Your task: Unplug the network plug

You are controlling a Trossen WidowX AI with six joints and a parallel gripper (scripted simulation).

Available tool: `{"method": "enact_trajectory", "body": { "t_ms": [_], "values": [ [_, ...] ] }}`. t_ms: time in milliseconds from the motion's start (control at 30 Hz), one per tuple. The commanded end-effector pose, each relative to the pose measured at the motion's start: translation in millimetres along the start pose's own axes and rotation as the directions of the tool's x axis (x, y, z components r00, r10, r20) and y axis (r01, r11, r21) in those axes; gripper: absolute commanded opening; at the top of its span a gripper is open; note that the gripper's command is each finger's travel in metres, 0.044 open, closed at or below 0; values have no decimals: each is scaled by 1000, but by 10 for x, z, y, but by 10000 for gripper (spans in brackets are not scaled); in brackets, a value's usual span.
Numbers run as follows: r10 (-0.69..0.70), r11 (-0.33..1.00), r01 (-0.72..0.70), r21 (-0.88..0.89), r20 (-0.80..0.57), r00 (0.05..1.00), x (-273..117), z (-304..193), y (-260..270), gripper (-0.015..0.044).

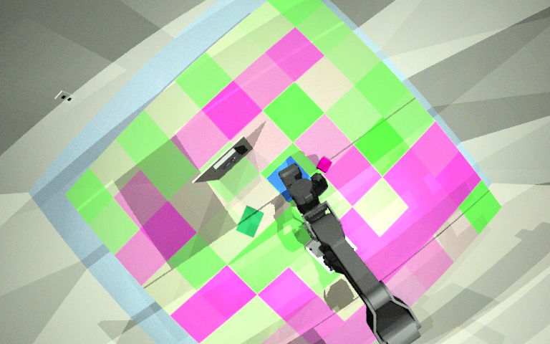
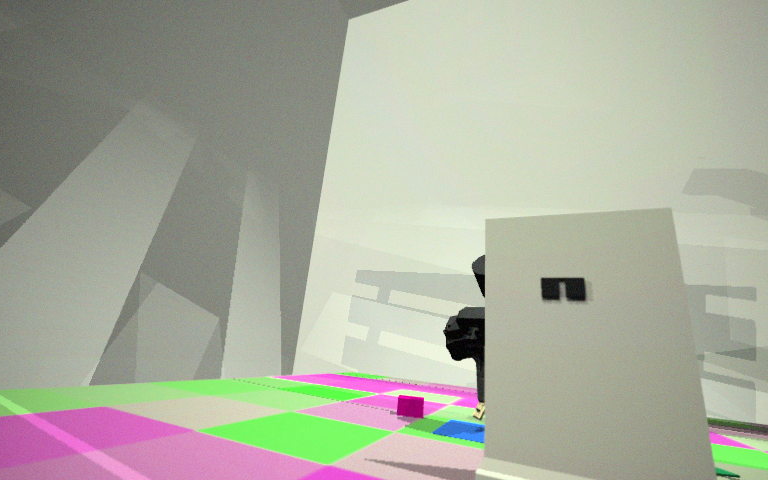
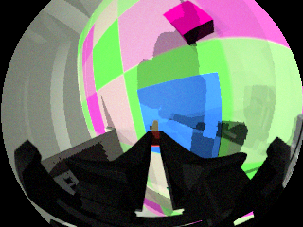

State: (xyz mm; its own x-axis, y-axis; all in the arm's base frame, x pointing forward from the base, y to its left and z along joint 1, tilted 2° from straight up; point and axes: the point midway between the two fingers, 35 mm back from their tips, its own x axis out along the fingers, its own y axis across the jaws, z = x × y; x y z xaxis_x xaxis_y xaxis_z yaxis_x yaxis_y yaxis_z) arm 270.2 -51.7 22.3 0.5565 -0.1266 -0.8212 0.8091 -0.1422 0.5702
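Note:
The network plug (image 2: 482, 411) (image 3: 155, 127), small and tan with a red part at the fingertips, is out of the socket. My gripper (image 3: 154, 134) is shut on it and points down. In the top view the hand hides the fingertips and plug. The plug hangs low over the blue square (image 1: 274, 175) (image 2: 459, 430) (image 3: 180, 95), with a small gap beneath it in the exterior view. The upright panel (image 1: 210, 172) (image 2: 590, 380) (image 3: 101, 147) stands to the left of the hand in the top view, apart from it; its socket is empty.
A magenta cube (image 1: 324, 164) (image 2: 410, 406) (image 3: 187, 18) lies just beyond the blue square, close to the hand. A green patch (image 1: 250, 221) lies between the panel and the arm. A white plate (image 1: 317, 256) shows beneath the arm.

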Motion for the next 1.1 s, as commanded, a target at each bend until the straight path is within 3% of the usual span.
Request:
{"method": "enact_trajectory", "body": {
  "t_ms": [0,867,1067],
  "values": [
    [-7,1000,7,1,1,1000,44,2,-66,0],
    [-5,1000,5,1,1,1000,139,1,-127,0],
    [-5,1000,5,1,1,1000,139,1,-127,156]
  ]
}}
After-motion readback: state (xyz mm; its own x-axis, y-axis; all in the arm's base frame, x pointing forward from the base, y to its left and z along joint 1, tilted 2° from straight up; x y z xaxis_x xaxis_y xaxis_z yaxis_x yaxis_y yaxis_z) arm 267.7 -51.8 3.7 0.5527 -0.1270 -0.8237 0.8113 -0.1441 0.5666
